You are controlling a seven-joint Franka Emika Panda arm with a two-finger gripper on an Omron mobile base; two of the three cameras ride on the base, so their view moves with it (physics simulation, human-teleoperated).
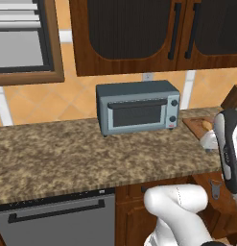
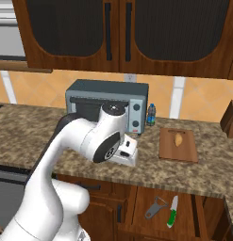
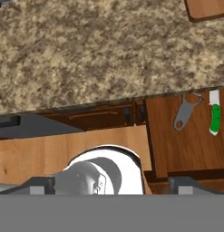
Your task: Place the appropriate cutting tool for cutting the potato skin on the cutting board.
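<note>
In the right base view, the grey toaster oven [image 2: 108,106] is standing at the back of the speckled counter [image 2: 37,129]. Just in front of it, the arm is bending over the counter's front edge. In the hand view, the gripper [image 3: 111,184] is looking down past that edge. Its fingertips [image 3: 38,185] are standing wide apart at the two lower corners with nothing between them.

Right of the oven, a small bottle [image 2: 151,114] is standing upright. Below the counter edge, the cutting tool [image 2: 156,207] is lying flat on a brown wooden surface [image 2: 184,221]. Its long axis is running diagonally, with the wider forked head pointing up and right towards the counter and the handle trailing down and left. In the hand view it is sitting up and to the right of the fingertips, well apart from them.

Just beside it on the right, a green-handled knife [image 2: 172,212] is lying nearly parallel, its white blade towards the counter. Further right, up on the counter, the cutting board [image 2: 186,153] is carrying the potato [image 2: 178,139] near its back edge.
</note>
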